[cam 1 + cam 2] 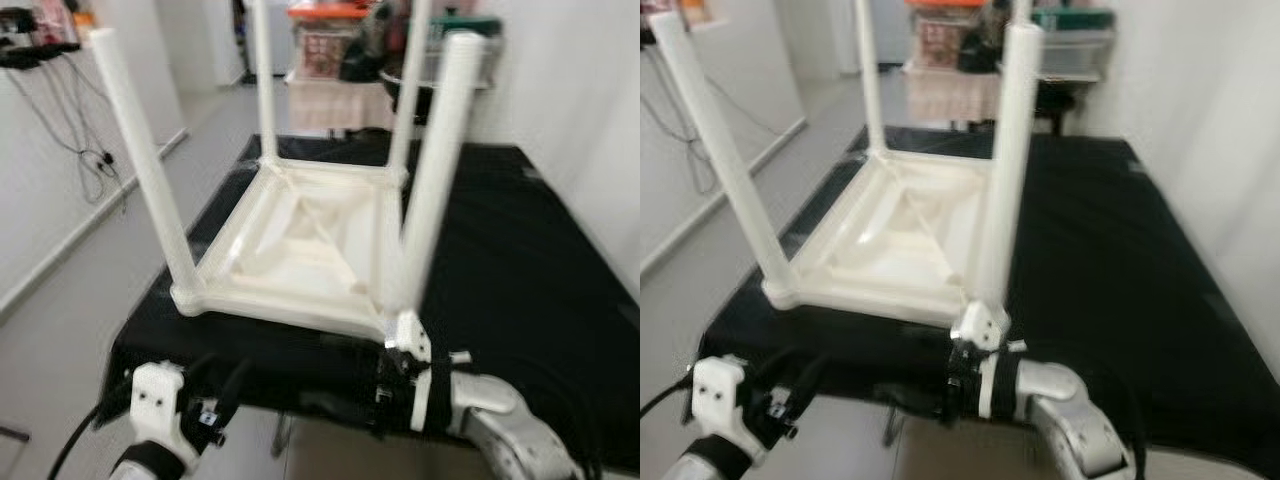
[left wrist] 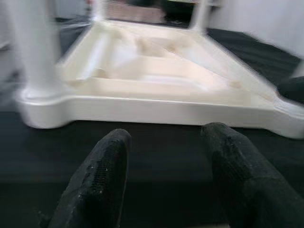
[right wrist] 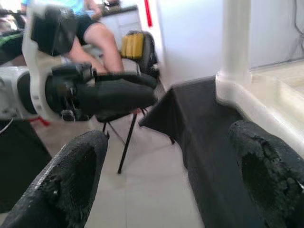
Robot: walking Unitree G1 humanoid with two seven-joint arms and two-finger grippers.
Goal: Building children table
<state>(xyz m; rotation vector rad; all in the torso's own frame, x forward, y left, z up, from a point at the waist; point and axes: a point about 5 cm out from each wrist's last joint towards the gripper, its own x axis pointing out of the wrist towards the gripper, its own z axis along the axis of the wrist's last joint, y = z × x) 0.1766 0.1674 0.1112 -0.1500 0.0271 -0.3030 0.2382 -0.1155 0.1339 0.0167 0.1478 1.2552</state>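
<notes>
A: The cream plastic children's table (image 1: pixel 300 250) is seen upside down on the black-covered worktop (image 1: pixel 520 270), all four round legs (image 1: pixel 140 150) seated upright in its corners.

B: Assembly is judged nearly done; turning it over is left. The left gripper (image 2: pixel 164 178) is spread, empty, before the near edge. The right gripper (image 3: pixel 178 185) is spread, empty, beside the near right corner.
</notes>
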